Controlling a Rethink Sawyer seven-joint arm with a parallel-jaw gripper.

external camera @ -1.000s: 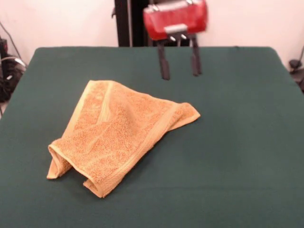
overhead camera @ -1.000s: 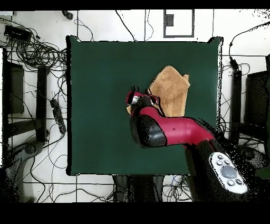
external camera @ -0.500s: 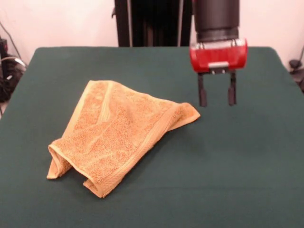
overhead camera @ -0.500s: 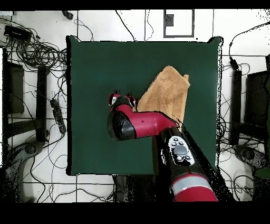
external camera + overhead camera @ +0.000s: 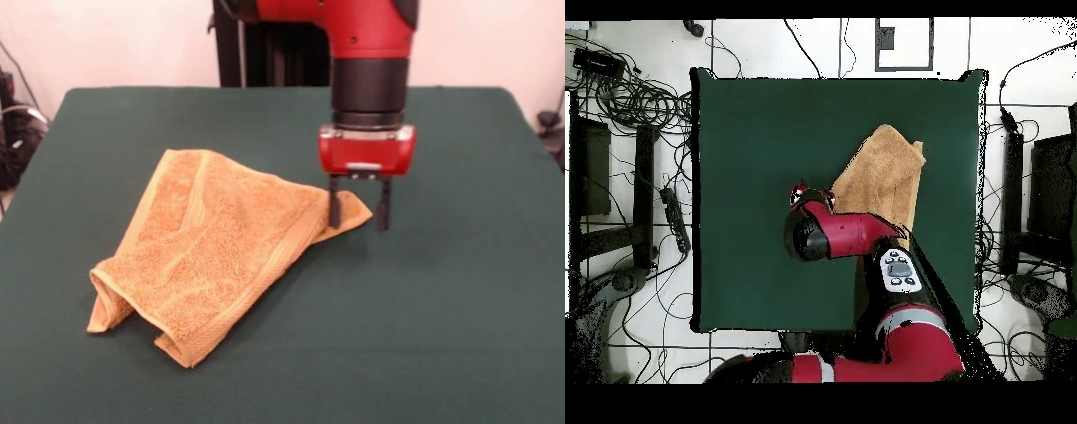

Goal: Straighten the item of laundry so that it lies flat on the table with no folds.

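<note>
Orange-tan terry towel (image 5: pixel 216 252) lying crumpled and folded over itself on the dark green table (image 5: pixel 459 309), mostly off to one side of the jaws, only its pointed corner reaching them. Woven band and hem showing along the folded edges. Gripper (image 5: pixel 358 205) hanging right at that corner, jaws spread fairly wide, one finger (image 5: pixel 335 207) in front of the corner cloth, the other over bare table. Nothing clamped, far as visible. Red and black arm (image 5: pixel 855 235) covering part of the towel from overhead.

Towel (image 5: pixel 216 252) on table (image 5: pixel 459 300), tool (image 5: pixel 359 212) seemingly astride its corner.
</note>
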